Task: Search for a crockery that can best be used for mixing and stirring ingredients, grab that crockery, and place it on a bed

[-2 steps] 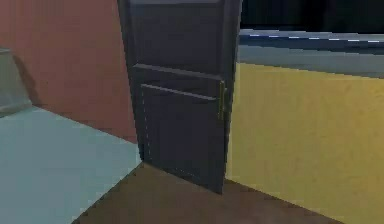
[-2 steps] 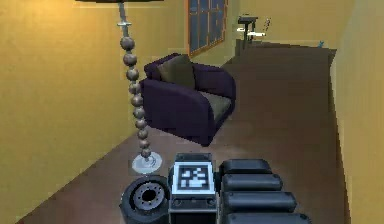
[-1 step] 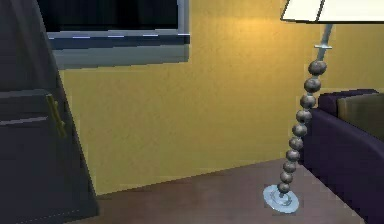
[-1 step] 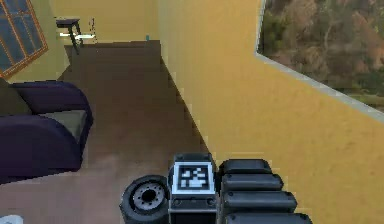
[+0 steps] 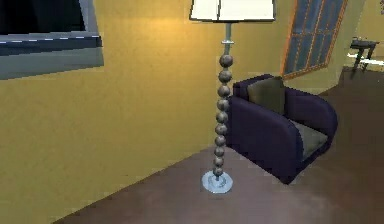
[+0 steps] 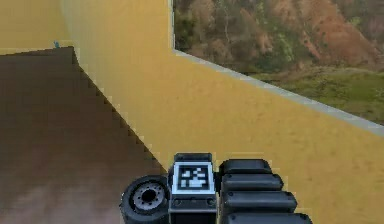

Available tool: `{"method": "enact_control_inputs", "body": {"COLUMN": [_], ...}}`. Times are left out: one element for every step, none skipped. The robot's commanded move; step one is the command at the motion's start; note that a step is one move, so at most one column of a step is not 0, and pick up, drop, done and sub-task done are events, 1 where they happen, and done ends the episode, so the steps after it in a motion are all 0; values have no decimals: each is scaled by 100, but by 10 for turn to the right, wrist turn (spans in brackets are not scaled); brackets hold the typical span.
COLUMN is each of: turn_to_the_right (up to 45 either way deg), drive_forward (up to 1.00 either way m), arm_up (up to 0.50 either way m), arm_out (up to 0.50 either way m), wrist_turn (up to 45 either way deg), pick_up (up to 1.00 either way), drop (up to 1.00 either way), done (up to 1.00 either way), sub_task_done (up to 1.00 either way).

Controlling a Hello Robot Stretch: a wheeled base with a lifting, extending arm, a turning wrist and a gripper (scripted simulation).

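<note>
Where yellow wall (image 5: 150, 100) meets floor (image 5: 300, 205), one beaded floor lamp (image 5: 224, 100) stands left of one dark armchair (image 5: 285, 125). The arm (image 6: 255, 195) sits drawn in near the wall; whether its gripper (image 6: 148, 198) holds anything cannot be told.

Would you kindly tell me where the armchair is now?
The armchair stands right of centre in the forward view, beside the floor lamp, by the yellow wall.
</note>
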Motion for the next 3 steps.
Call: {"method": "enact_control_inputs", "body": {"turn_to_the_right": [0,-450,-270], "drive_forward": [5,0,0], "arm_up": [0,0,0], "arm_out": [0,0,0], "wrist_turn": [0,0,0], "pick_up": [0,0,0], "drop": [0,0,0], "done": [0,0,0], "sub_task_done": [0,0,0]}}
